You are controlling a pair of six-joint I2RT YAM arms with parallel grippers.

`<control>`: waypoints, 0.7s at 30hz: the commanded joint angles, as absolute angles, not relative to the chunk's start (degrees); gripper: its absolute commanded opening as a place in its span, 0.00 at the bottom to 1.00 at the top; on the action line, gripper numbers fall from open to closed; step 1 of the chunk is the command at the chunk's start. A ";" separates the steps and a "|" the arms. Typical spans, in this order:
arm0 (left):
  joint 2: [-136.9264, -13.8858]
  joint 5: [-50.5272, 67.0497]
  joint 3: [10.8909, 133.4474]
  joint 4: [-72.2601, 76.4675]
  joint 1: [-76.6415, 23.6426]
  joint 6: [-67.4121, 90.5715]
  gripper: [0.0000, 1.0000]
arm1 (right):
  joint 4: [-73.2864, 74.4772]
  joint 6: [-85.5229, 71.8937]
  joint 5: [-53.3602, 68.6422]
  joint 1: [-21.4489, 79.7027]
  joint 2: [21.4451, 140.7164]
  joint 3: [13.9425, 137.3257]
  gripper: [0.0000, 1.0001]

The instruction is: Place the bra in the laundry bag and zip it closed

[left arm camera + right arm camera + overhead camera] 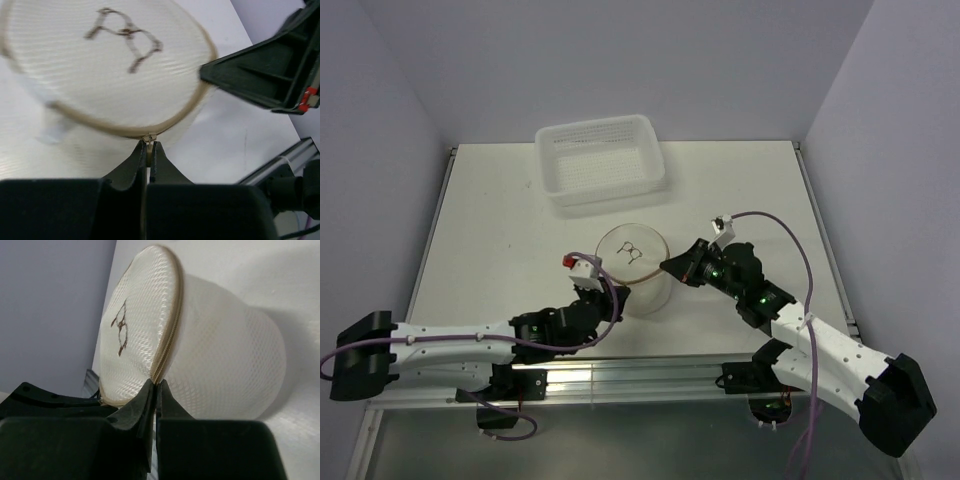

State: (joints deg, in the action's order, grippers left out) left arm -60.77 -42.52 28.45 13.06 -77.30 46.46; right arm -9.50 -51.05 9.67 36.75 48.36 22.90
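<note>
The laundry bag (632, 265) is a round pale beige mesh case standing on the table, its face with the black bra drawing turned up. My left gripper (603, 290) is at its near-left rim and, in the left wrist view, is shut (148, 146) on the small zipper pull (149, 139) at the beige zipper band. My right gripper (668, 265) is at the bag's right side and, in the right wrist view, is shut (156, 386) on the zipper seam (167, 355) of the bag (220, 365). The bra is hidden from view.
A white perforated basket (610, 188) stands at the back of the table, behind the bag. An aluminium rail (650, 375) runs along the near edge by the arm bases. Walls close in the table on the left, back and right.
</note>
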 commanded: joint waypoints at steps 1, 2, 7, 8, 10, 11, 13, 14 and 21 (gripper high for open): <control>-52.14 -45.09 25.14 5.46 -73.93 47.90 0.00 | -8.70 -44.22 11.76 29.91 49.65 27.85 0.00; -50.21 -45.52 24.53 2.66 -73.48 48.16 0.00 | -8.18 -42.21 12.73 28.84 51.05 29.60 0.00; -40.26 -48.25 22.76 -4.12 -71.90 48.87 0.00 | -5.45 -38.15 12.31 26.81 56.24 34.19 0.00; -39.99 -48.25 22.68 -4.30 -71.81 48.95 0.00 | -5.62 -38.06 13.09 26.81 57.82 34.89 0.00; -40.60 -46.25 22.85 -2.12 -71.81 48.78 0.00 | -7.02 -39.28 15.20 26.89 58.45 34.90 0.00; -41.39 -45.62 23.20 -0.80 -71.81 48.17 0.00 | -7.90 -40.07 16.34 27.94 58.19 34.02 0.09; -45.16 -44.13 23.90 4.01 -71.89 47.90 0.00 | -7.65 -41.22 15.13 29.87 57.14 33.23 0.35; -46.65 -42.90 24.34 5.61 -71.89 47.55 0.00 | -7.21 -41.92 12.59 31.01 55.56 32.27 0.58; -58.79 -39.03 28.38 17.40 -72.68 45.09 0.00 | -10.89 -50.18 7.48 40.77 49.31 24.44 0.77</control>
State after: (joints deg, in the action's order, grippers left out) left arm -56.99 -41.19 24.75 9.43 -72.25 47.13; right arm -7.55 -46.44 11.60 38.76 50.65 26.52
